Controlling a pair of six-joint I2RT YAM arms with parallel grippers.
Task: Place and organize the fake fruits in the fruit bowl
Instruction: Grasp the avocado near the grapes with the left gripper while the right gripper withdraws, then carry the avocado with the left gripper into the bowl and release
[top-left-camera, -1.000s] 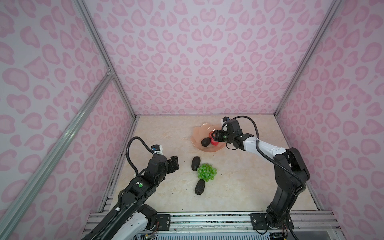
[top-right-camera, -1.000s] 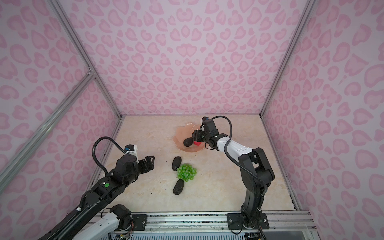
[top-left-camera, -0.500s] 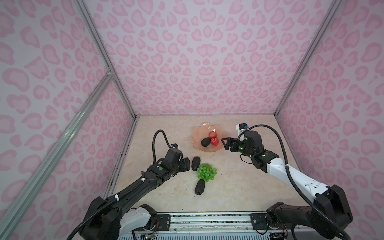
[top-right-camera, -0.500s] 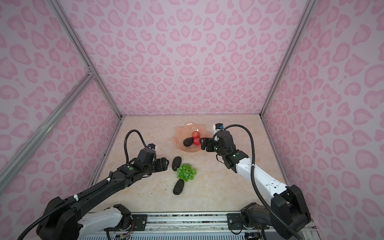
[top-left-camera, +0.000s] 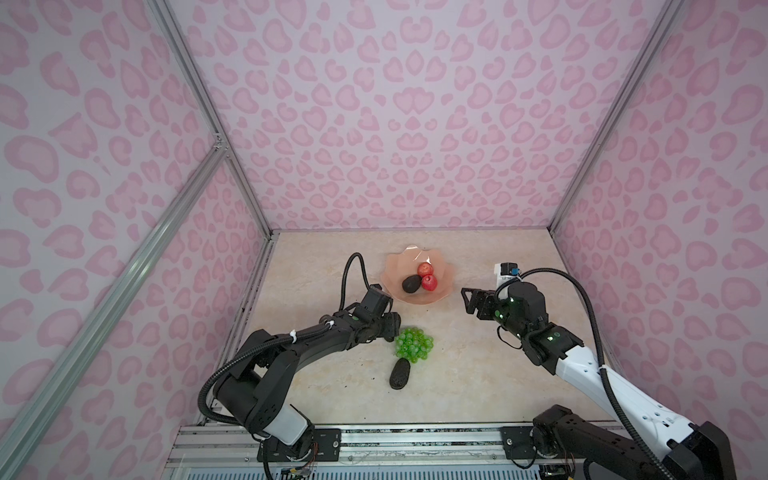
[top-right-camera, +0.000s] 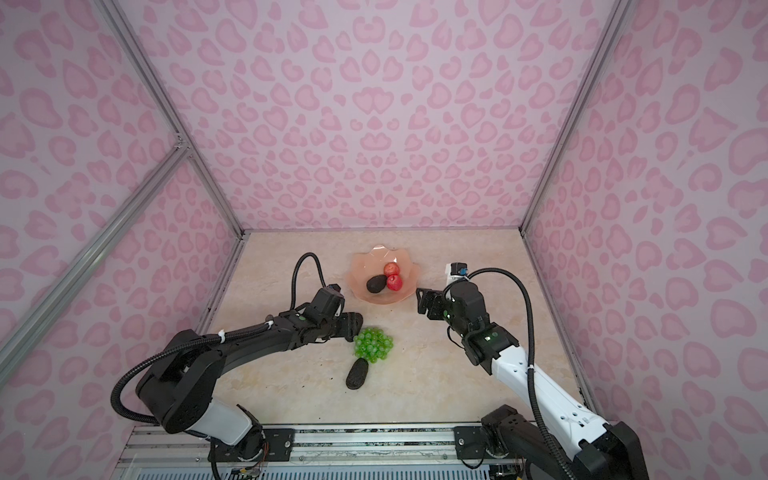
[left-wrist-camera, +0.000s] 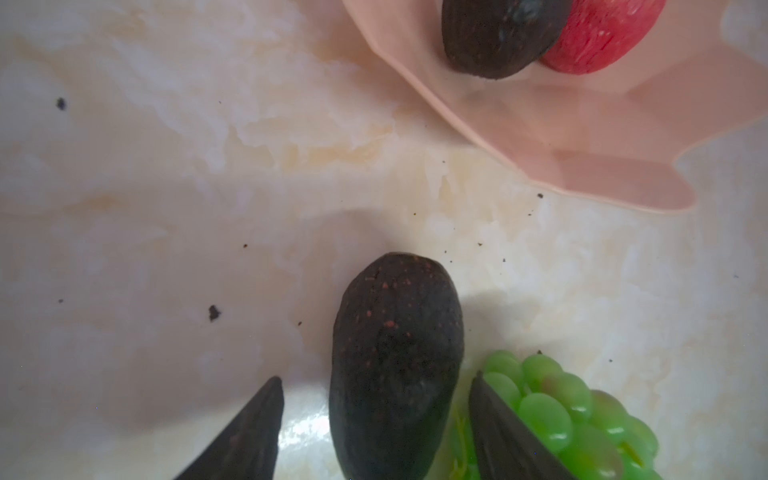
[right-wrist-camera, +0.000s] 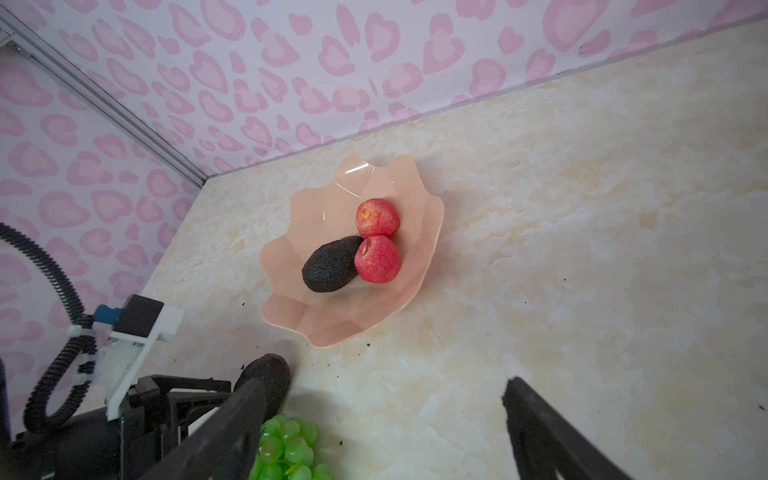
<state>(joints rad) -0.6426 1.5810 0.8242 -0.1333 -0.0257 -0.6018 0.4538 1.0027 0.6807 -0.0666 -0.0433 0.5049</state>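
The peach-pink fruit bowl (top-left-camera: 398, 266) (right-wrist-camera: 332, 195) holds two red apples (top-left-camera: 424, 269) (top-left-camera: 429, 283) and one dark avocado (top-left-camera: 411, 284). On the table in front of it lie the green grapes (top-left-camera: 414, 343) and another avocado (top-left-camera: 400, 373). A third avocado (left-wrist-camera: 395, 353) (right-wrist-camera: 270, 374) lies beside the grapes, between the fingers of my left gripper (top-left-camera: 388, 328) (left-wrist-camera: 376, 378). That gripper is open, with table showing between one finger and the fruit. My right gripper (top-left-camera: 471, 303) (right-wrist-camera: 384, 386) hovers open and empty to the right of the bowl.
Pink patterned walls enclose the marble table (top-left-camera: 478, 374) on three sides, and an aluminium rail (top-left-camera: 415, 436) runs along the front. Dark crumbs dot the table near the bowl. The left arm's cable (top-left-camera: 353, 270) loops up just left of the bowl.
My right gripper left an apple in the bowl, opened and drew back to the right. My left arm reached forward to the avocado beside the grapes and its jaws narrowed around it.
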